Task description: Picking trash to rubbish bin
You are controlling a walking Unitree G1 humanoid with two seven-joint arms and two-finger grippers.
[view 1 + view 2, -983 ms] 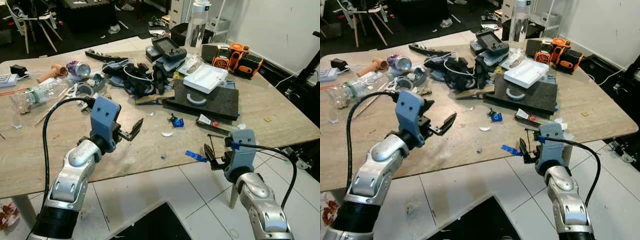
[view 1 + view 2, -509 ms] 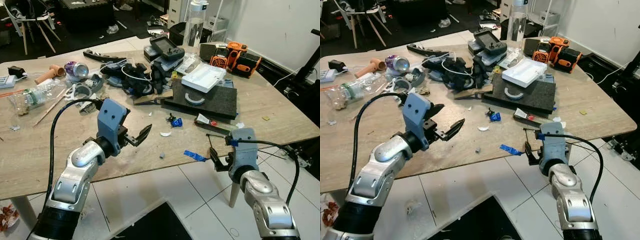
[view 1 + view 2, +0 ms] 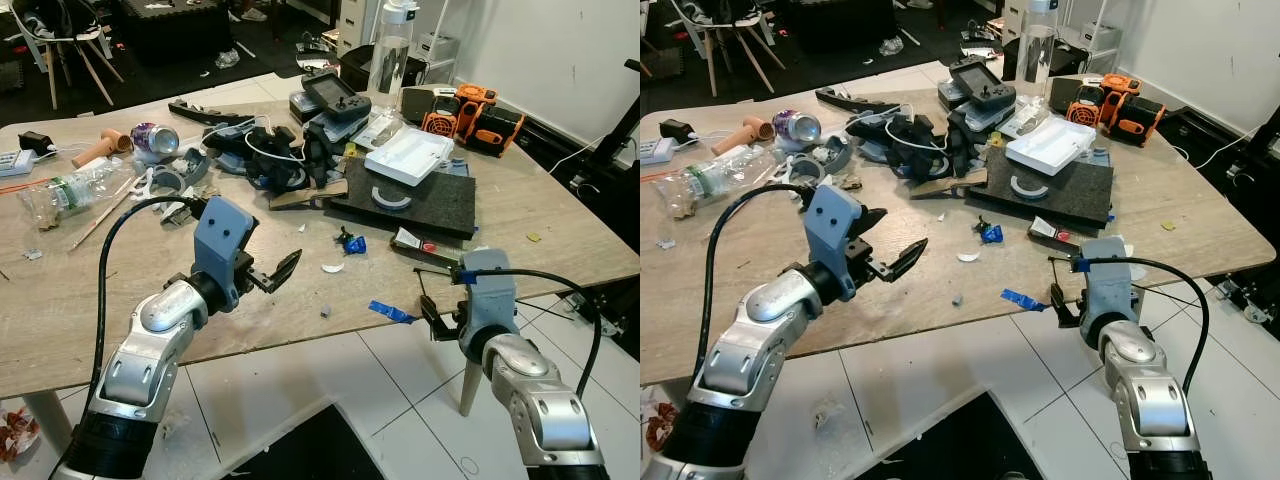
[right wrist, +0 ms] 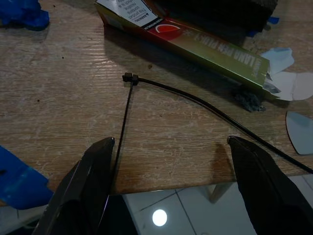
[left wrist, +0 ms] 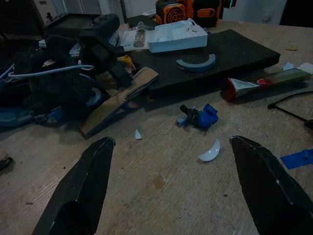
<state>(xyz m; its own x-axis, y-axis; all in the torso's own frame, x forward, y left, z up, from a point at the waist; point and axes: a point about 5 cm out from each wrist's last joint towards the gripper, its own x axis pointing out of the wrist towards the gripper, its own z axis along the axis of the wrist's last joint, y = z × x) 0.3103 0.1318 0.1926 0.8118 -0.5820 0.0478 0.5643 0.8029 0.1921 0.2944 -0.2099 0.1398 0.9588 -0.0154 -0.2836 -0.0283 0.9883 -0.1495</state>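
Two grippers are at the near edge of the worktop (image 3: 120,290), both with fingers spread wide and holding nothing. The left gripper (image 3: 272,272) hovers above the worktop surface, well to the left of the black foam slab (image 3: 440,205), which serves here as the landmark. In the left wrist view its fingers frame a white curved shard (image 5: 210,152) and a small blue-and-black scrap (image 5: 199,116), both lying just in front of the slab. The right gripper (image 3: 432,318) sits at the worktop edge directly in front of the slab, its fingers bracketing a black cable tie (image 4: 146,83) that lies near a green-and-red carton (image 4: 195,41) resting against the slab's front edge. A strip of blue tape (image 3: 392,312) lies at the worktop edge between the two grippers. Probable faults: the cable tie is thin and flat, so closing fingers may pass over it or flick it off the edge onto the floor. The white shard is small and light; a descent that is off-centre could push it aside rather than capture it. Neighbouring tools behind the slab risk being mistaken for trash.
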